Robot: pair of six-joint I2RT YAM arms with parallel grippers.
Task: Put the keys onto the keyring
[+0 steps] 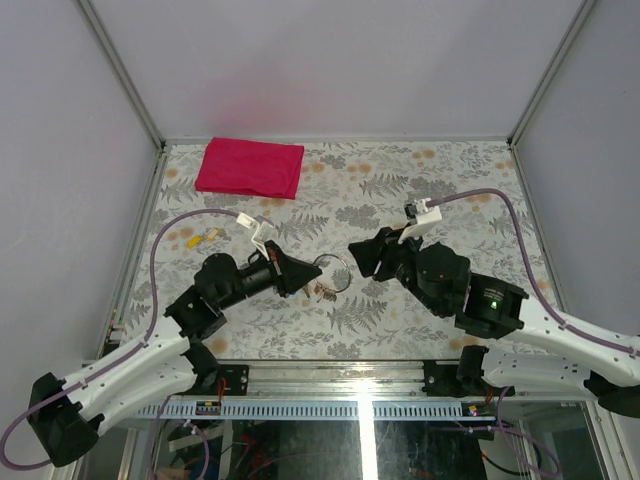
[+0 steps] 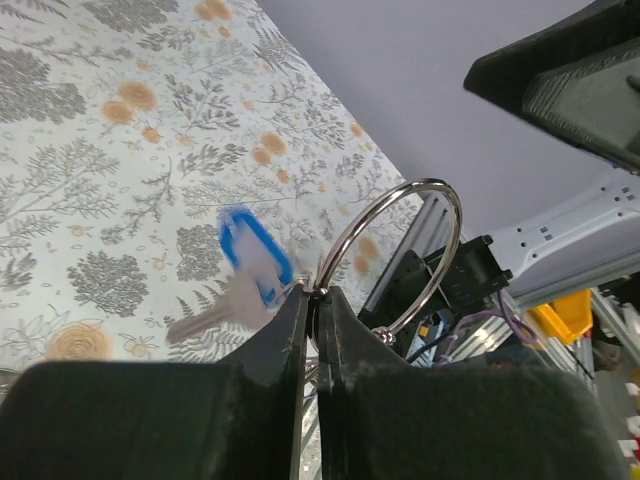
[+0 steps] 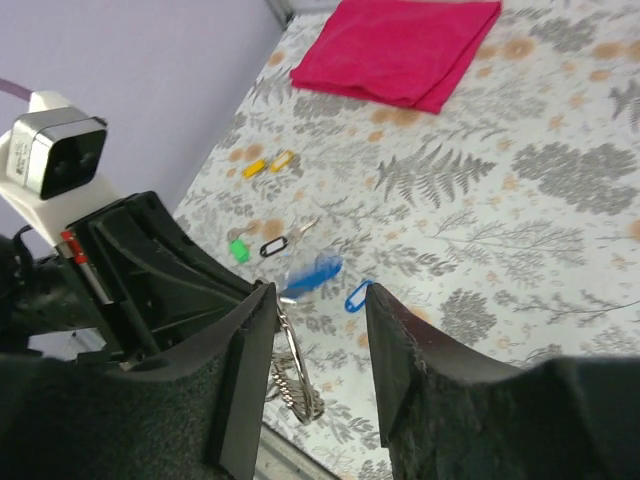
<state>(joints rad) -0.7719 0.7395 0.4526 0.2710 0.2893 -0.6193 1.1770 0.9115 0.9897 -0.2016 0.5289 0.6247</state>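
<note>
My left gripper point(image 2: 313, 292) is shut on the keyring point(image 2: 400, 250), pinching the big silver ring at its edge and holding it roughly flat above the table. A key with a blue head point(image 2: 250, 258) dangles at the ring right by the fingertips, blurred from swinging. In the top view the keyring point(image 1: 335, 272) hangs between the left gripper point(image 1: 306, 275) and the right gripper point(image 1: 354, 254). My right gripper point(image 3: 320, 298) is open, its fingers clear of the edge-on keyring point(image 3: 292, 360). The blurred blue key point(image 3: 312, 272) shows just beyond the jaws.
A blue tag point(image 3: 357, 297), a green tag point(image 3: 238, 250), a dark oval clip point(image 3: 273, 246) and a bare silver key point(image 3: 305, 228) lie on the flowered table. Yellow tags point(image 3: 268, 163) lie further off. A folded red cloth point(image 1: 250, 167) sits at the back left.
</note>
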